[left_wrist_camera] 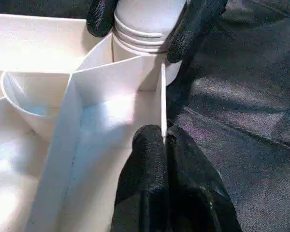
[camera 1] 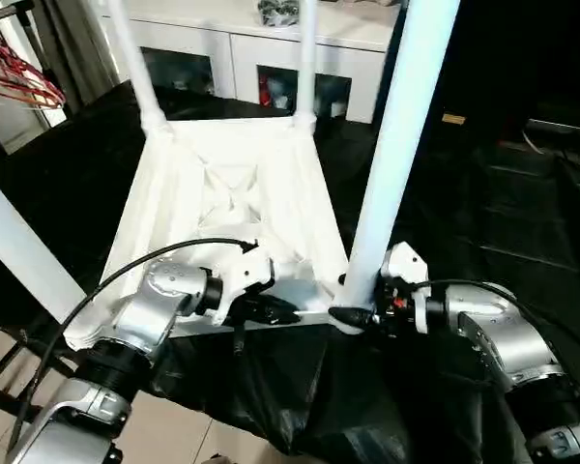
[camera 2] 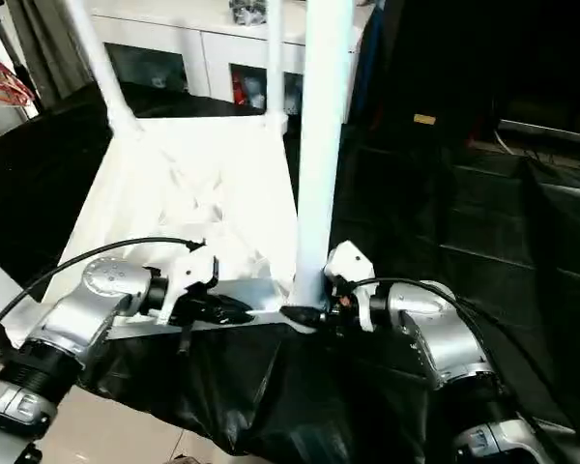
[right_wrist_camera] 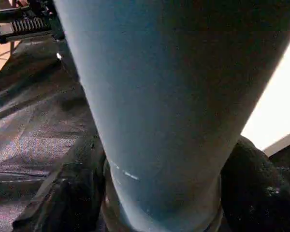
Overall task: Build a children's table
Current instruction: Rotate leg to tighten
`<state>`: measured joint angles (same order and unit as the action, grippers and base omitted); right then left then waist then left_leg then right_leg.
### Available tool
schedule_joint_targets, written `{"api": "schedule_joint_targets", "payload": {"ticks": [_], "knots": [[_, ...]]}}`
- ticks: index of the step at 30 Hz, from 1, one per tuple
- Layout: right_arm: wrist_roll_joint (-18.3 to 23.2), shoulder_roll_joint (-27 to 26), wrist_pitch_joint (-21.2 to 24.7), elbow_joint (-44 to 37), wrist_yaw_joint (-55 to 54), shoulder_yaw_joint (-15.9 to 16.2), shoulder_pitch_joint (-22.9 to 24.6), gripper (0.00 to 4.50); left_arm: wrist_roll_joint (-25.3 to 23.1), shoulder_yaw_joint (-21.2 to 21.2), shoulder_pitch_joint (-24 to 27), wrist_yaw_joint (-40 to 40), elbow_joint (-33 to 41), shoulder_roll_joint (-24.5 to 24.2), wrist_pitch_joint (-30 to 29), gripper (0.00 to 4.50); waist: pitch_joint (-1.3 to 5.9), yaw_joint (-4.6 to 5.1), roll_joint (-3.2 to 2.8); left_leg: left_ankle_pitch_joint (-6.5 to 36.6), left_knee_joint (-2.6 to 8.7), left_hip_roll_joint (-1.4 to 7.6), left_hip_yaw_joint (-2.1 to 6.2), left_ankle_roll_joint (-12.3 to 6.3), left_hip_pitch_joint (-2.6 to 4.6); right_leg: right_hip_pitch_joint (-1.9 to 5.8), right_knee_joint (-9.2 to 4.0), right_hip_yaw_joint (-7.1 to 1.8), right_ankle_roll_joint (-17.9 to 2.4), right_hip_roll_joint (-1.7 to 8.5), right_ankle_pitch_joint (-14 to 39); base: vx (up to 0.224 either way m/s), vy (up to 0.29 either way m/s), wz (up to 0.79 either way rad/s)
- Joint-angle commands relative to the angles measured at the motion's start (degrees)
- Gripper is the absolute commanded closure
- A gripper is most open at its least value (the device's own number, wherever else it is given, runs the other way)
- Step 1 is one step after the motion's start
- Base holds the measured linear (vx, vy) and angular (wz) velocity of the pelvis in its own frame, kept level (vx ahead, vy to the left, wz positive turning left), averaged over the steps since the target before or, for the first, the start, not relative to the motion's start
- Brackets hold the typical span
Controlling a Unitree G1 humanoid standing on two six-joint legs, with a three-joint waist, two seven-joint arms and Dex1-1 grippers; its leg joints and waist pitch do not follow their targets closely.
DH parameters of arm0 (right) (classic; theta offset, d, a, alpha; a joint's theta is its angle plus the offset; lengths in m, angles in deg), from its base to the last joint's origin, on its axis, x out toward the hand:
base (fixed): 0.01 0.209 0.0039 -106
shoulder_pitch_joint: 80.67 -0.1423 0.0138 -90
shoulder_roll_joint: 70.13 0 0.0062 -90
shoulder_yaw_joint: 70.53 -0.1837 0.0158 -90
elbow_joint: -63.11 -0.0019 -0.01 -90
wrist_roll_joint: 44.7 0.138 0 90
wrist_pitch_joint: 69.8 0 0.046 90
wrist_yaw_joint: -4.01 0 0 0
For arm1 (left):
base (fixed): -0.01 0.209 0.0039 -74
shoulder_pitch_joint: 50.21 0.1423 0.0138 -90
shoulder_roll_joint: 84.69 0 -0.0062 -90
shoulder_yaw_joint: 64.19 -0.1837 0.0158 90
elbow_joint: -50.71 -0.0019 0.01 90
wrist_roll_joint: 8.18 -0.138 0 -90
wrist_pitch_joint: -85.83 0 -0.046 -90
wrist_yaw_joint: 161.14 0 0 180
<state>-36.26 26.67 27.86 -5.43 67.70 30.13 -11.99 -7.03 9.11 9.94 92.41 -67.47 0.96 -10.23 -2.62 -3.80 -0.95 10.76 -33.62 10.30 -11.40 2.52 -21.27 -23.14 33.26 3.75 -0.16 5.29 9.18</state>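
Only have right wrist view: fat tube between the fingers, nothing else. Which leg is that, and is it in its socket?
Observer: It's the near-right leg, upright in its corner socket of the upturned tabletop. The right hand clasps its base.
Operator: Left hand?
Observer: The left hand is pinched shut on the tabletop's thin rim, beside that corner.
Operator: Other legs?
Observer: The far-left leg, far-right leg and near-left leg are standing up too.
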Motion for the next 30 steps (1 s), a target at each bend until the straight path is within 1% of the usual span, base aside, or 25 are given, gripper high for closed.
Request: {"api": "schedule_joint_targets", "payload": {"ticks": [1, 3, 4, 6, 7, 8, 9, 10, 11, 12, 13, 14, 15, 16, 17, 18, 20, 21, 22, 23, 24, 25, 27, 29, 30], "knots": [[-0.24, -0.53, 0.66, -1.33, 0.3, 1.83, 1.37, 1.76, 1.42, -0.1, -0.55, -0.35, 2.46, 0.8, 0.31, 4.5, 3.61, -0.06, 0.39, 11.5, 3.96, 3.16, 1.11, -3.58, 0.84, 2.67, -3.01, -2.37, -14.49, 3.3, 12.05, 0.0, 0.0, 0.0], [-0.16, -0.99, 0.76, -1.55, -0.7, 1.52, 1.77, 1.76, 1.03, 0.06, -0.56, -1.41, 2.22, 1.11, 0.38, 4.5, 3.59, -0.11, 0.42, 11.61, 3.99, 3.17, 1.15, -3.47, 0.86, 2.66, -3.06, -2.4, -14.27, 3.31, 12.41, 0.0, 0.0, 0.0], [-0.12, -1.99, 1.45, -1.71, -2.93, 0.86, 2.22, 1.76, 0.44, 0.53, -0.84, -3.84, 1.5, 1.91, 0.27, 4.5, 3.57, -0.02, 0.47, 11.77, 4.02, 3.17, 1.13, -3.39, 0.86, 2.57, -3.12, -2.43, -14.15, 3.26, 12.54, 0.0, 0.0, 0.0], [-1.17, -4.06, 1.96, -0.97, -8.56, -0.36, 2.37, 1.76, -0.37, 1.26, -1.35, -7.68, 0.39, 3.28, 0.39, 4.5, 3.45, 0.11, 0.46, 12.75, 4.16, 3.15, 1.27, -2.62, 0.91, 2.49, -3.3, -2.45, -13.74, 3.35, 14.3, 0.0, 0.0, 0.0], [-2.08, -5.45, 1.78, 0.11, -12.6, -1.23, 2.09, 1.76, -0.94, 1.66, -1.72, -10.14, -0.21, 4.1, 0.35, 4.5, 3.38, 0.33, 0.5, 13.56, 4.27, 3.05, 1.35, -1.83, 0.87, 2.47, -3.52, -2.44, -13.11, 3.43, 16.26, 0.0, 0.0, 0.0], [-2.71, -6.98, 1.4, 1.42, -16.56, -2.22, 1.73, 1.77, -1.35, 2.0, -2.14, -12.47, -0.77, 5.09, 0.01, 4.5, 3.32, 0.54, 0.76, 14.27, 4.3, 2.96, 1.31, -1.68, 0.92, 2.39, -3.75, -2.39, -12.72, 3.33, 17.6, 0.0, 0.0, 0.0], [-3.04, -8.37, 1.14, 2.43, -19.69, -3.0, 1.51, 1.77, -1.61, 2.23, -2.44, -14.31, -1.19, 6.02, -0.24, 4.5, 3.15, 0.73, 0.61, 15.66, 4.38, 2.92, 1.4, -0.96, 1.07, 2.2, -4.11, -2.42, -11.82, 3.48, 20.69, 0.0, 0.0, 0.0], [-3.92, -11.7, 1.63, 4.6, -27.29, -4.55, 0.98, 1.77, -3.06, 2.89, -3.36, -20.82, -2.76, 8.53, -0.85, 4.5, 3.14, 0.91, 0.7, 16.55, 4.39, 2.79, 1.48, -0.37, 1.14, 2.14, -4.44, -2.36, -10.71, 3.49, 23.39, 0.0, 0.0, 0.0], [-4.71, -13.76, 1.71, 5.9, -32.14, -5.28, 0.57, 1.78, -3.71, 3.08, -3.64, -24.01, -3.37, 10.05, -0.9, 4.5, 3.0, 1.08, 0.66, 17.41, 4.53, 2.82, 1.57, 0.32, 1.37, 1.78, -4.69, -2.36, -9.98, 3.42, 25.28, 0.0, 0.0, 0.0], [-4.79, -13.95, 1.72, 6.02, -32.6, -5.34, 0.53, 1.78, -3.77, 3.09, -3.66, -24.3, -3.42, 10.19, -0.9, 4.5, 3.02, 1.22, 0.7, 17.87, 4.51, 2.76, 1.64, 0.58, 1.39, 1.75, -4.78, -2.32, -9.54, 3.43, 26.19, 0.0, 0.0, 0.0], [-5.95, -16.07, 1.9, 7.51, -38.29, -5.92, -0.16, 1.78, -4.6, 3.25, -3.92, -27.89, -4.1, 11.78, -1.19, 4.5, 3.09, 1.35, 1.05, 18.09, 4.57, 2.67, 1.75, 0.45, 1.18, 2.03, -4.91, -2.19, -8.7, 3.47, 27.22, 0.0, 0.0, 0.0], [-5.95, -16.07, 1.9, 7.51, -38.29, -5.92, -0.16, 1.78, -4.6, 3.25, -3.92, -27.89, -4.1, 11.78, -1.19, 4.5, 3.02, 1.43, 0.89, 18.0, 4.6, 2.73, 1.75, 0.43, 1.18, 1.9, -4.91, -2.26, -8.53, 3.49, 27.17, 0.0, 0.0, 0.0], [-6.51, -17.47, 2.34, 8.53, -41.78, -6.38, -0.72, 1.78, -5.03, 3.26, -4.06, -29.71, -4.52, 12.68, -1.56, 4.5, 3.05, 1.54, 0.97, 18.14, 4.57, 2.62, 1.75, 0.06, 1.2, 1.85, -5.13, -2.24, -8.08, 3.47, 27.52, 0.0, 0.0, 0.0], [-6.49, -19.5, 2.92, 9.92, -45.59, -7.27, -1.57, 1.78, -5.32, 3.1, -4.03, -31.22, -4.79, 13.77, -1.88, 4.5, 3.09, 1.7, 0.84, 17.7, 4.56, 2.59, 1.69, -0.11, 1.13, 1.7, -5.09, -2.35, -8.04, 3.41, 27.04, 0.0, 0.0, 0.0], [-6.41, -19.95, 3.01, 10.24, -46.35, -7.49, -1.77, 1.78, -5.38, 3.06, -4.04, -31.55, -4.86, 14.03, -1.95, 4.5, 3.12, 1.74, 0.97, 17.55, 4.57, 2.58, 1.72, -0.22, 1.06, 1.74, -5.09, -2.34, -8.04, 3.47, 26.91, 0.0, 0.0, 0.0], [-6.4, -21.7, 2.23, 11.44, -48.15, -7.93, -2.64, 1.78, -5.79, 2.66, -4.04, -32.47, -5.0, 14.93, -2.02, 4.5, 3.2, 1.79, 0.85, 17.06, 4.57, 2.55, 1.72, -0.37, 1.03, 1.8, -5.0, -2.32, -8.12, 3.43, 26.22, 0.0, 0.0, 0.0], [-6.74, -22.82, 1.09, 12.33, -48.85, -7.82, -3.42, 1.78, -6.2, 2.17, -4.02, -32.83, -4.9, 15.53, -1.93, 4.5, 3.31, 1.83, 0.73, 16.07, 4.57, 2.63, 1.67, -0.74, 0.85, 1.93, -4.69, -2.37, -8.76, 3.34, 23.0, 0.0, 0.0, 0.0], [-5.85, -23.44, 0.5, 12.5, -47.85, -8.24, -3.92, 1.43, -6.12, 1.93, -4.09, -32.31, -4.75, 15.77, -1.89, 4.5, 3.31, 1.83, 0.75, 15.95, 4.54, 2.62, 1.6, -0.88, 0.86, 1.9, -4.63, -2.41, -8.94, 3.3, 22.25, 0.0, 0.0, 0.0], [-5.16, -23.78, 0.23, 12.36, -46.91, -8.43, -4.24, 1.08, -6.19, 1.68, -4.16, -31.91, -4.66, 15.84, -1.71, 4.5, 3.36, 1.81, 0.76, 15.63, 4.49, 2.58, 1.56, -1.33, 0.75, 2.06, -4.49, -2.43, -9.3, 3.35, 21.1, 0.0, 0.0, 0.0], [-4.65, -23.82, 0.32, 12.13, -46.21, -8.6, -4.38, 1.08, -6.07, 1.55, -4.11, -31.22, -4.51, 15.74, -1.47, 4.5, 3.37, 1.75, 0.57, 15.2, 4.48, 2.58, 1.53, -1.6, 0.76, 2.09, -4.39, -2.45, -9.58, 3.31, 20.24, 0.0, 0.0, 0.0], [-3.94, -23.53, 0.47, 11.49, -44.49, -8.55, -4.21, 1.08, -5.77, 1.35, -3.86, -29.9, -4.06, 15.38, -1.2, 4.5, 3.36, 1.79, 0.54, 15.34, 4.48, 2.56, 1.48, -1.85, 0.79, 2.12, -4.44, -2.44, -9.7, 3.26, 20.03, 0.0, 0.0, 0.0], [-3.61, -23.02, 0.67, 10.82, -43.24, -8.21, -3.97, 1.08, -5.64, 1.19, -3.61, -29.06, -3.64, 14.94, -1.08, 4.5, 3.36, 1.78, 0.24, 15.19, 4.52, 2.61, 1.56, -1.92, 0.71, 2.22, -4.31, -2.43, -9.95, 3.27, 19.42, 0.0, 0.0, 0.0], [-3.05, -21.68, 1.13, 9.27, -40.83, -7.69, -3.37, 0.74, -5.14, 0.88, -3.1, -26.95, -2.76, 14.01, -0.42, 4.5, 3.39, 1.85, 0.42, 15.47, 4.5, 2.62, 1.49, -1.98, 0.75, 2.26, -4.32, -2.4, -10.22, 3.21, 19.14, 0.0, 0.0, 0.0], [-2.98, -20.88, 1.44, 8.46, -39.67, -7.49, -3.12, 0.65, -4.79, 0.7, -2.87, -25.64, -2.33, 13.48, 0.26, 4.5, 3.39, 1.83, 0.37, 15.33, 4.47, 2.63, 1.46, -2.17, 0.72, 2.29, -4.32, -2.42, -10.51, 3.23, 18.78, 0.0, 0.0, 0.0], [-3.38, -18.96, 1.49, 7.62, -37.65, -6.94, -2.79, 0.61, -4.11, 0.78, -2.52, -23.91, -1.78, 12.63, 1.14, 4.5, 3.36, 1.75, 0.46, 15.33, 4.49, 2.63, 1.46, -2.22, 0.74, 2.35, -4.38, -2.39, -10.4, 3.19, 18.94, 0.0, 0.0, 0.0]]}}
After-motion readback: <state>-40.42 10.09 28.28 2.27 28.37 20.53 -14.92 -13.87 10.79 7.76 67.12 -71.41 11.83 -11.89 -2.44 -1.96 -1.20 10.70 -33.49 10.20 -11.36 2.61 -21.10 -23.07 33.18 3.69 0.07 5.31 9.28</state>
